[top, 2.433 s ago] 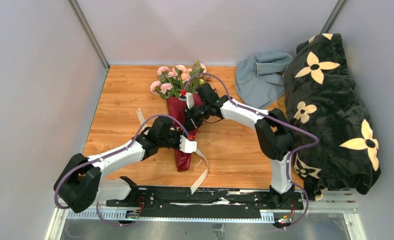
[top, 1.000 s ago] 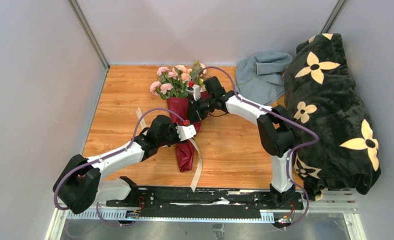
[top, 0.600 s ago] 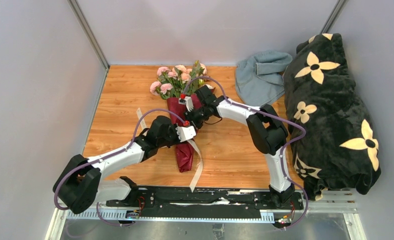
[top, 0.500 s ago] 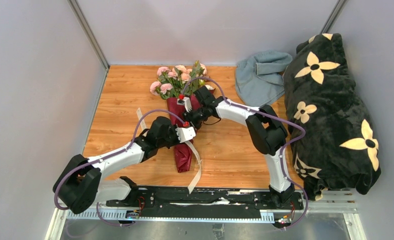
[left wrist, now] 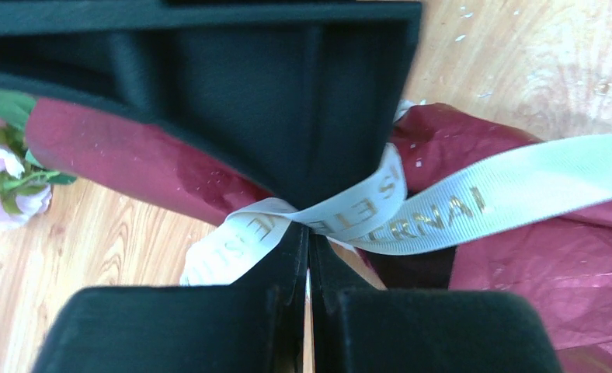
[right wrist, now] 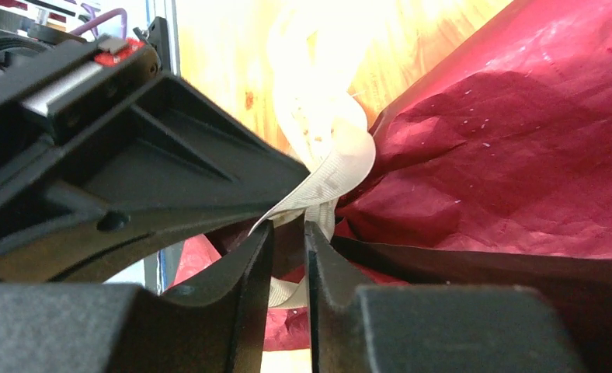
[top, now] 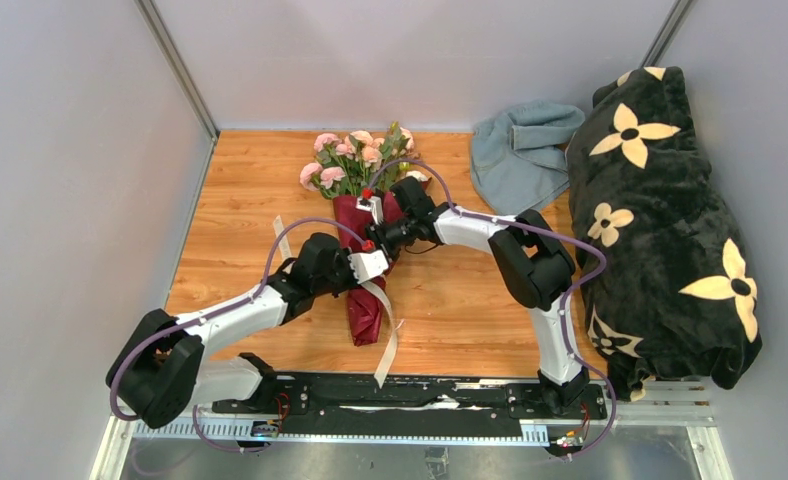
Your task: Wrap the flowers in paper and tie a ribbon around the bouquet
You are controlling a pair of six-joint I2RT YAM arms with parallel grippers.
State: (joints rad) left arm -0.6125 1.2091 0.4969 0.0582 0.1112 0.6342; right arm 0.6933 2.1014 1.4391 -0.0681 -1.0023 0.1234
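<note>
The bouquet lies mid-table with its pink flowers (top: pixel 353 158) at the far end, wrapped in the dark red paper (top: pixel 364 312) cone. My left gripper (top: pixel 372 264) is over the middle of the cone, shut on the cream ribbon (left wrist: pixel 443 208) where its strands cross (left wrist: pixel 309 230). One ribbon tail (top: pixel 384 345) trails toward the near edge. My right gripper (top: pixel 374 214) is over the wide part of the cone, facing the left one. In the right wrist view its jaws (right wrist: pixel 288 233) stand a narrow gap apart with a ribbon loop (right wrist: pixel 342 167) at their tips.
A grey-blue cloth (top: pixel 518 150) is bunched at the back right. A big black blanket with cream flowers (top: pixel 670 220) fills the right side. Another ribbon end (top: pixel 280 233) lies left of the cone. Grey walls enclose the table.
My right gripper has stayed over the cone's wide part, close to the left gripper, and its jaws have parted a little. The left gripper keeps its hold on the ribbon.
</note>
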